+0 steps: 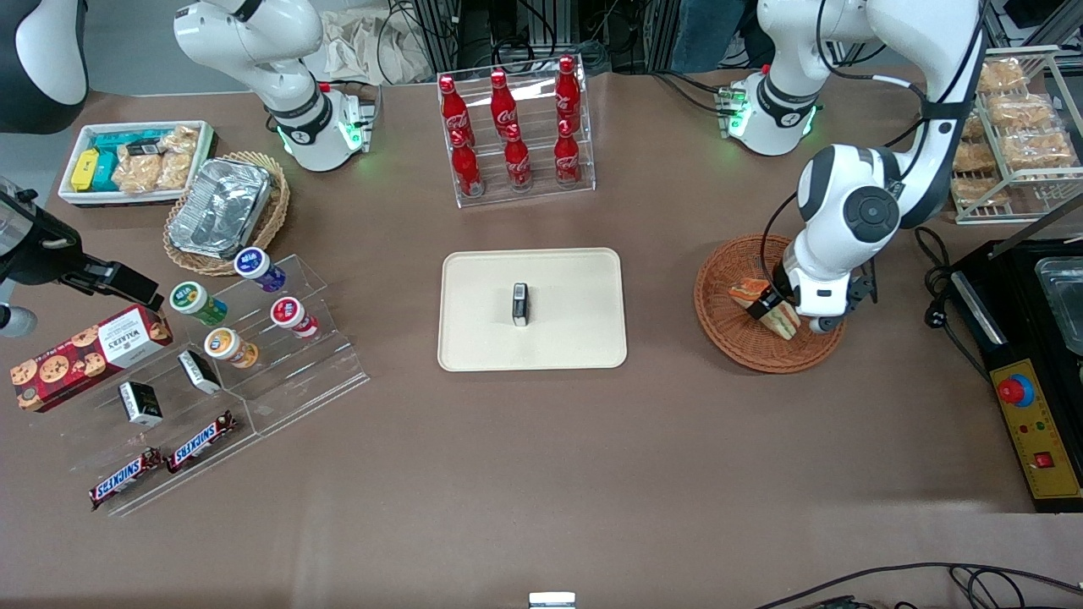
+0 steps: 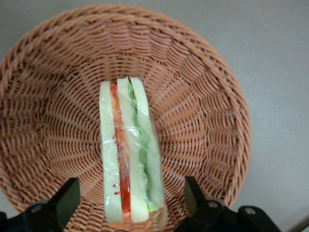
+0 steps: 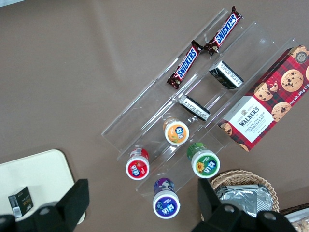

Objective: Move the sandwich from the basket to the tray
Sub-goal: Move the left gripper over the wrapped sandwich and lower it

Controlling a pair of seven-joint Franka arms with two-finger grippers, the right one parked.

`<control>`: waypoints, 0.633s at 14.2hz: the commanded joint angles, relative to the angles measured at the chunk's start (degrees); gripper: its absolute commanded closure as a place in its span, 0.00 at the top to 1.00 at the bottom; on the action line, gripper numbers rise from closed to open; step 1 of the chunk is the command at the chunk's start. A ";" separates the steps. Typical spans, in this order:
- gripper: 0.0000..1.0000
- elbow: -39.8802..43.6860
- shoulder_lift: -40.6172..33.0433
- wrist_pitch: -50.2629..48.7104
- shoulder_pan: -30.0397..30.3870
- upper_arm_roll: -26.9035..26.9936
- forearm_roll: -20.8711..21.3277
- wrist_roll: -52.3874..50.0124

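The sandwich (image 1: 764,304) is a plastic-wrapped wedge of white bread with red, orange and green layers, standing on edge in the round reddish-brown wicker basket (image 1: 721,331). My left gripper (image 1: 774,309) is above the basket, open, its fingers not yet beside the sandwich. In the left wrist view the sandwich (image 2: 128,154) stands between the two black fingers (image 2: 67,198) with a gap on each side, over the basket's weave (image 2: 207,96). The cream tray (image 1: 482,326) lies at the table's middle and bears a small black-grey object (image 1: 519,304). The tray (image 3: 38,171) also shows in the right wrist view.
A clear rack of red bottles (image 1: 513,131) stands farther from the front camera than the tray. A wire rack of bagged pastries (image 1: 1015,127) and a black machine (image 1: 1028,364) stand at the working arm's end. Acrylic steps with snacks (image 1: 220,355) lie toward the parked arm's end.
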 commanded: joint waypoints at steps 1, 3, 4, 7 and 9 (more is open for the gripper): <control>0.94 -0.33 1.45 2.89 -0.24 -0.30 -0.26 -1.45; 0.73 -0.59 2.24 5.18 -0.24 -0.82 0.09 -3.55; 0.46 -0.51 2.25 5.18 -0.24 -0.83 0.18 -4.00; 0.06 0.02 0.85 4.22 -0.24 -0.91 0.36 -5.23; 0.00 2.64 0.05 -0.49 -0.15 -0.91 0.36 -5.23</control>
